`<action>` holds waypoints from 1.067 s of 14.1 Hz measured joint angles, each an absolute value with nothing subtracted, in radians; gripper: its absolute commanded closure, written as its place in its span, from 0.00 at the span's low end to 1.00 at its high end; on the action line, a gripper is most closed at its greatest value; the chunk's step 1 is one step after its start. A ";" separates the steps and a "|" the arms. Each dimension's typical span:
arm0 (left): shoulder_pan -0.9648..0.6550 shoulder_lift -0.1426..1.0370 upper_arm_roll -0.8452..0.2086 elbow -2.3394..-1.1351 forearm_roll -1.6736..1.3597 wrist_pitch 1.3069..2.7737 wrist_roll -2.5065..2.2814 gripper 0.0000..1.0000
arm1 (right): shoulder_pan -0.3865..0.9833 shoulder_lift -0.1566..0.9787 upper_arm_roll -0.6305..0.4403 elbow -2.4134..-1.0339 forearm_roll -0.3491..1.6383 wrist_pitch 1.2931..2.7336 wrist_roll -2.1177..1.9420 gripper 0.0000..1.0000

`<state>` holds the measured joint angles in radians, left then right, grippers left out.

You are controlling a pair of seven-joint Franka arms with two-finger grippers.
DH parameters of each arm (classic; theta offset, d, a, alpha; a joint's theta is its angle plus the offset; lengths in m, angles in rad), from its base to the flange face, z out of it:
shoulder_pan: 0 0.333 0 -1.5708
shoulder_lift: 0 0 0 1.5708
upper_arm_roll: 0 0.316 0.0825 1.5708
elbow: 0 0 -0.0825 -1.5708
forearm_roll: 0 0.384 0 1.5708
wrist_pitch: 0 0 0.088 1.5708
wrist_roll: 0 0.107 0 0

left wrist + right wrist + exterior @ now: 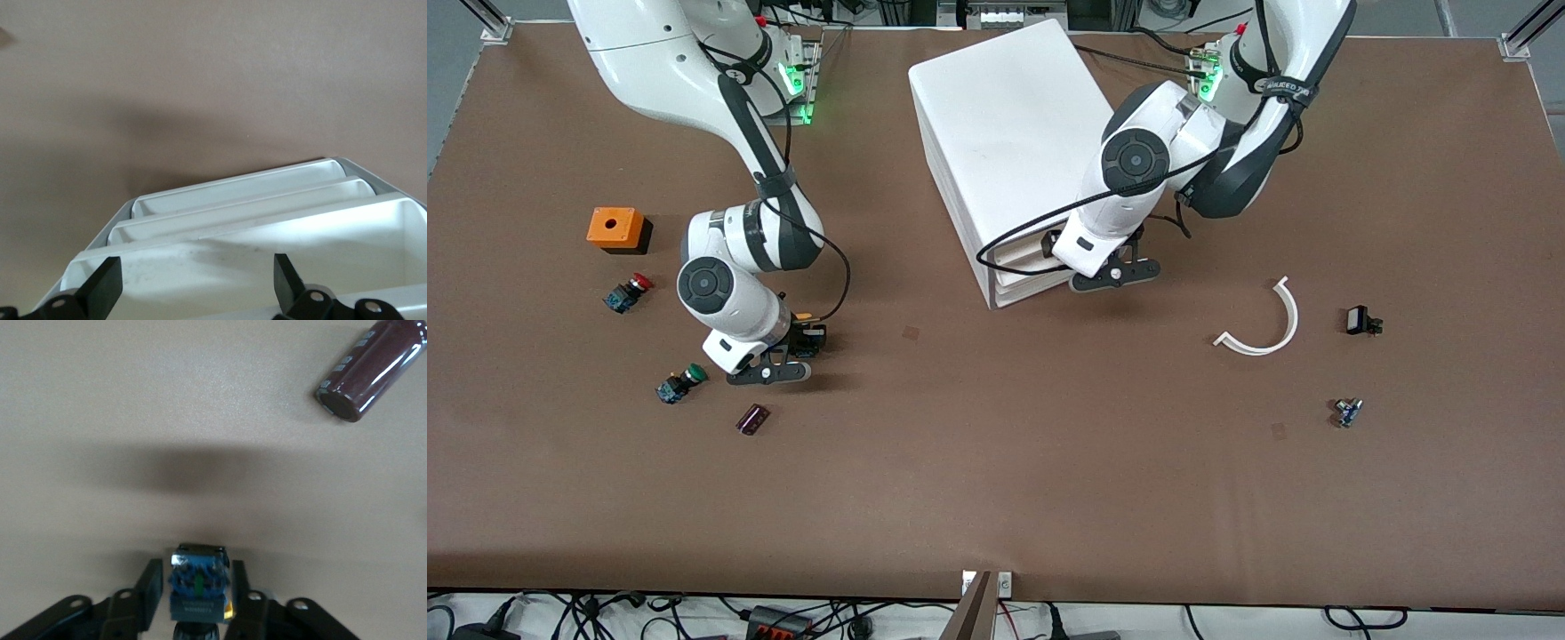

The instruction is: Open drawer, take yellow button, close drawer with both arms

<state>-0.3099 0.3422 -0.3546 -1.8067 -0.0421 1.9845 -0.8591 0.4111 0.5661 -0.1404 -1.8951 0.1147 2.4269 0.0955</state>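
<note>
Set the button (198, 583), pinched narrowly in the right gripper (769, 372), down gently at the cabinet's (1005, 133) eight o'clock. Push the drawer (233, 239) squarely with the wide-open left gripper (1116, 277) at five o'clock.

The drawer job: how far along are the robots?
Done: the drawer stands open, its visible part bare, and the button is out, at the right gripper low by the table. In hand: the left gripper hangs at the drawer's front, jaws open. Left: pushing the drawer shut.
</note>
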 measured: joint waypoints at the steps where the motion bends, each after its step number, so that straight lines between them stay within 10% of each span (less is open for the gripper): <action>1: -0.310 0.341 -0.356 -1.807 -0.046 1.979 -0.859 0.00 | 0.411 0.564 -0.139 -1.887 0.115 2.424 0.096 0.00; 9: -0.302 0.335 -0.356 -1.805 -0.058 1.959 -0.858 0.00 | 0.407 0.507 -0.181 -1.548 0.115 1.971 0.106 0.00; 15: -0.175 0.316 -0.353 -1.691 0.071 1.902 -0.781 0.00 | 0.403 0.442 -0.244 -1.453 0.115 1.905 0.105 0.00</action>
